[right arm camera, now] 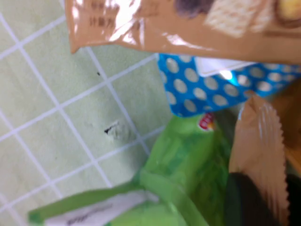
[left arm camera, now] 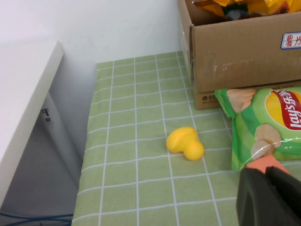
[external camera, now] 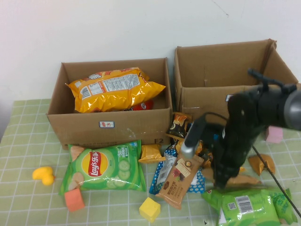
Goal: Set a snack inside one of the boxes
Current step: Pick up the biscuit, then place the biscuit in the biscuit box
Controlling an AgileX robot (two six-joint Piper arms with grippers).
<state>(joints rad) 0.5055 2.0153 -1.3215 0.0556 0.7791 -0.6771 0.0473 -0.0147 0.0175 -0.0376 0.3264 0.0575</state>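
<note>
**Right hand low among the snack packets**

Two corrugated cardboard boxes stand at the back of the desk (external camera: 28, 141), which wears a green checked cloth. The left box (external camera: 113, 123) holds a puffy, glossy orange crisp bag (external camera: 113, 88); the right box (external camera: 225, 75) shows only bare walls. In front lie crinkly foil packets: a green Lay's bag (external camera: 104, 165), a flat brown biscuit packet (external camera: 179, 181) over a blue polka-dot pouch (right arm camera: 221, 89), and another green bag (external camera: 249, 207).

The right hand (external camera: 220, 181) hangs just above that pile; whether it grips anything, I cannot tell. The left hand (left arm camera: 270, 197) hangs well above the cloth, facing the Lay's bag's corner and a smooth yellow toy (left arm camera: 184, 143); its opening is unclear too.
</note>
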